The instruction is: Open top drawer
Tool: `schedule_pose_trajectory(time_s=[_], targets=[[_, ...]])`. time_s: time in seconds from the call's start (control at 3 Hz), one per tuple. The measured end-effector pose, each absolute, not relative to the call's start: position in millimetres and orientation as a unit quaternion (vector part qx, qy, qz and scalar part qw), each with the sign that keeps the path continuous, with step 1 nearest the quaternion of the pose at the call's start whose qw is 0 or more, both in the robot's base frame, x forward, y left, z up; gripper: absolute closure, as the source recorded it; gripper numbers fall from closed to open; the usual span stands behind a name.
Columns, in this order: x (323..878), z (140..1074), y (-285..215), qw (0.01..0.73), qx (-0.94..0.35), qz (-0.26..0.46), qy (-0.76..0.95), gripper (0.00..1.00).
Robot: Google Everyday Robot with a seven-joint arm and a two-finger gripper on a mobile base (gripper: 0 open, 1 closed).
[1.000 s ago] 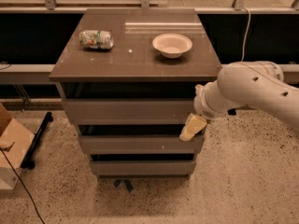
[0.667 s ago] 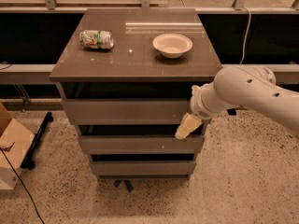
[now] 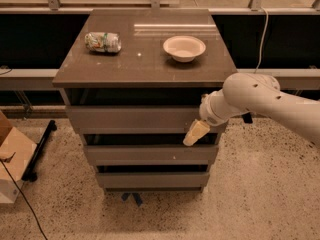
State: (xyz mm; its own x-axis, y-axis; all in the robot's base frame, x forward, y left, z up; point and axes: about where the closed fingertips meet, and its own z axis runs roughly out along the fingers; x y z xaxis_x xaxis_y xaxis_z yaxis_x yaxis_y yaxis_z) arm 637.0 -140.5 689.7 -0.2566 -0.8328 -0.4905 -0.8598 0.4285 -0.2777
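The top drawer (image 3: 132,119) is the uppermost of three grey-brown handle-less fronts in a small cabinet, and it looks closed. My gripper (image 3: 195,133) hangs at the right end of that drawer, its pale fingers pointing down over the drawer's lower edge and the gap below it. The white arm (image 3: 260,101) reaches in from the right. The inside of the drawer is hidden.
On the cabinet top (image 3: 145,66) lie a crushed can (image 3: 103,41) at the left and a white bowl (image 3: 184,47) at the right. Two more drawers (image 3: 150,155) sit below. A cardboard box (image 3: 12,159) and a black stand (image 3: 40,146) are on the floor at left.
The gripper and arm have moved a little to the left, closer across the right end of the top drawer. The drawers have not moved.
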Motion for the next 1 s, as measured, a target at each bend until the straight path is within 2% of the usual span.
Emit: schedule_pose_trajectory(time_s=[0.67, 1.0], targets=[[678, 658, -138, 0.279, -0.534, 0.051, 0.796, 0.00], [687, 647, -136, 0.268, -0.544, 0.065, 0.793, 0.17]])
